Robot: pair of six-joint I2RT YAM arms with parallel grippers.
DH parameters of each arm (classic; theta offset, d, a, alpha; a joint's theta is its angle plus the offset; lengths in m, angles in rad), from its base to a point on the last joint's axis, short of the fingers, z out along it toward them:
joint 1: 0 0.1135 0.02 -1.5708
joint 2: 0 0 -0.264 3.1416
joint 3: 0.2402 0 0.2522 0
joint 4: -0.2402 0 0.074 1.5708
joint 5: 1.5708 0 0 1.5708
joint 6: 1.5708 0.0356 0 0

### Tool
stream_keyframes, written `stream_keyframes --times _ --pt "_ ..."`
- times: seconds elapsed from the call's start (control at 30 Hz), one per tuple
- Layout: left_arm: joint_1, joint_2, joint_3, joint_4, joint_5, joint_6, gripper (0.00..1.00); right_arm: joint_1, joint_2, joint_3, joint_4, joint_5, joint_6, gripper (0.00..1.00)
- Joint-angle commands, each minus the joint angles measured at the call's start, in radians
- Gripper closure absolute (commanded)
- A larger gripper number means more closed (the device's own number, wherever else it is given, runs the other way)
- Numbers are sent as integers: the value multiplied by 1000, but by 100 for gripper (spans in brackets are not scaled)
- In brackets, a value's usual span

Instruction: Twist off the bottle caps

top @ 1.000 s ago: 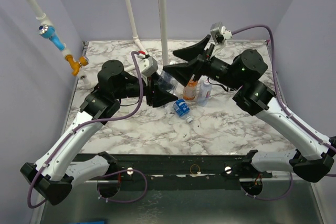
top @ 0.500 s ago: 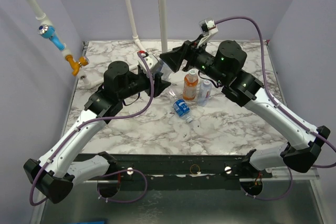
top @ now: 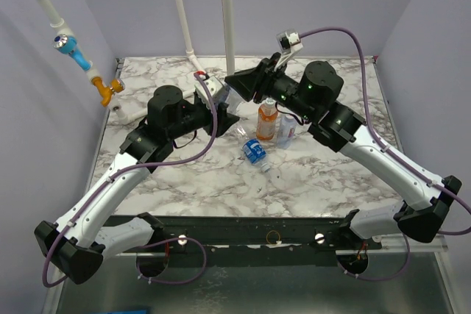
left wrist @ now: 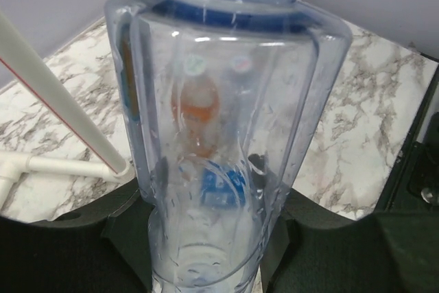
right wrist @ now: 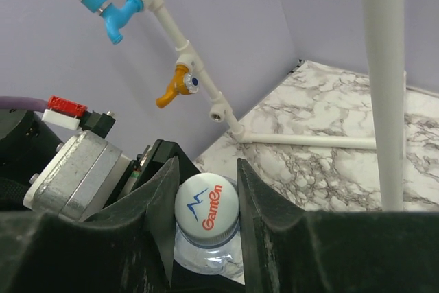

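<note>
My left gripper (top: 223, 114) is shut on a clear bottle (left wrist: 226, 135), which it holds off the table with its neck pointing at the right arm. That bottle's white cap (right wrist: 206, 200), printed in red and blue, sits between the fingers of my right gripper (right wrist: 206, 182); both fingers press its sides. In the top view the right gripper (top: 246, 82) covers the cap. On the table stand an orange-liquid bottle (top: 268, 120) and a clear bottle (top: 288, 129). A blue-labelled bottle (top: 255, 151) lies on its side, with its white cap (top: 266, 169) still on its neck, at the front end.
Two white vertical pipes (top: 227, 12) rise from the back of the marble table (top: 331, 182). A slanted pipe with a blue tap (top: 68, 43) and an orange tap (top: 109, 90) runs along the left wall. A horizontal pipe (right wrist: 309, 141) lies on the table's back left.
My right gripper has swung left from above the orange bottle to the held bottle's cap and closed on it. The left gripper has lowered and tilted its bottle towards it.
</note>
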Motion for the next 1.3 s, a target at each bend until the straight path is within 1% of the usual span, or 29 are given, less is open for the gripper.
stream_keyframes --times 0.0,0.1,0.13,0.27,0.37,0.43,0.5,0.57,0.63,0.67,0.73,0.8,0.87,0.93,1.0,1.07,1.13,1.2,1.27 --pt "3 -22 12 20 195 -78 82 -2 -47 -52 111 -138 -33 99" --pt "2 -33 25 20 396 -136 82 -2 -83 -91 187 -313 -77 99" --pt "2 -34 31 19 463 -159 82 -4 -91 -98 203 -397 -87 99" --pt "3 -24 56 9 652 -257 82 -7 -102 -94 233 -716 -103 99" --pt "2 -17 68 9 725 -299 82 -10 -93 -90 235 -879 -89 99" --pt "3 -16 70 8 729 -309 82 -11 -91 -96 237 -921 -83 99" --pt "3 -18 74 6 724 -310 82 -13 -94 -103 234 -925 -81 99" --pt "3 -19 77 6 719 -307 82 -15 -106 -113 224 -897 -88 100" --pt "3 -20 75 3 708 -305 82 -16 -122 -120 199 -827 -107 99" --pt "2 -21 75 -2 696 -299 82 -17 -131 -123 184 -764 -118 94" --pt "2 -25 71 -16 652 -267 85 -17 -146 -125 151 -651 -137 74" --pt "2 -28 66 -28 583 -228 85 -18 -157 -120 119 -483 -144 45" --pt "2 -33 55 -28 489 -184 85 -17 -165 -119 103 -321 -138 23" --pt "2 -33 45 -28 372 -138 85 -17 -167 -109 87 -203 -129 10" --pt "2 -30 37 -27 257 -96 85 -16 -158 -94 72 -120 -106 5" --pt "3 -27 27 -25 160 -56 85 -16 -132 -64 48 -62 -84 5" --pt "2 -19 18 -18 73 -11 85 -16 -84 -4 -37 -17 -60 5" --pt "3 -9 16 -14 -3 0 85 -16 -36 47 -97 13 -41 6" --pt "2 -1 13 -11 -57 5 85 -16 -8 64 -113 22 -32 10"
